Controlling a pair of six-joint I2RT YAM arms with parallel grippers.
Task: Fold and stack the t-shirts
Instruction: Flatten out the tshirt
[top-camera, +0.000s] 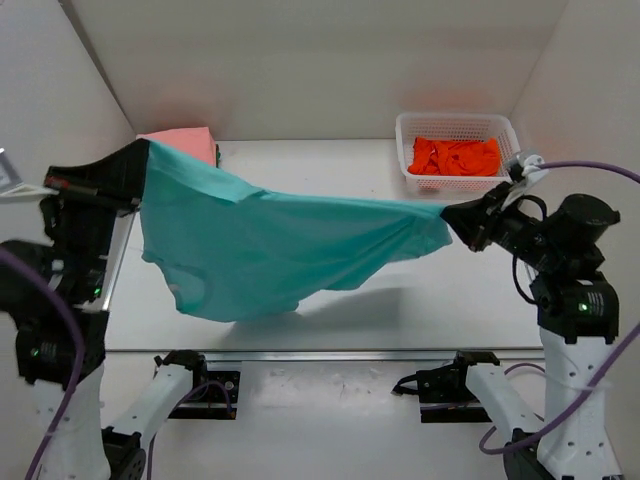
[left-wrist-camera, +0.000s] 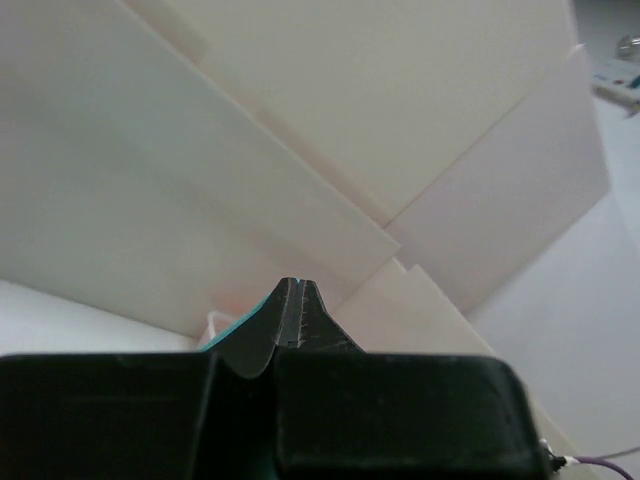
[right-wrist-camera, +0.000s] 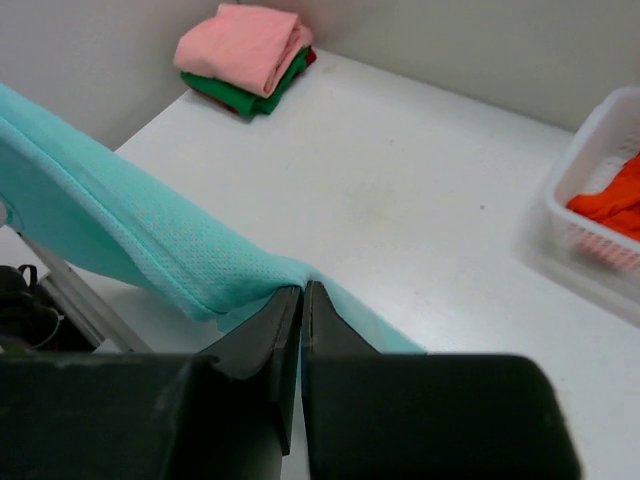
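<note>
- The teal t-shirt (top-camera: 270, 250) hangs stretched in the air above the surface (top-camera: 420, 300), strung between the two arms.
- The left jaws are clamped on its far left corner; the right jaws are pinched together on the opposite edge.
- A salmon-pink shirt (right-wrist-camera: 245, 45) lies folded on a green shirt (right-wrist-camera: 230, 95) in the far left corner, with a red shirt (right-wrist-camera: 308, 57) peeking out beneath.
- An orange shirt (top-camera: 455, 157) sits crumpled in the white mesh basket (top-camera: 405, 150), far right.

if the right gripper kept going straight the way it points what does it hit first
The teal shirt it is clamped on, stretching ahead-left of the right gripper. Past the cloth, probably bare table before the folded stack, though depth is unclear.
</note>
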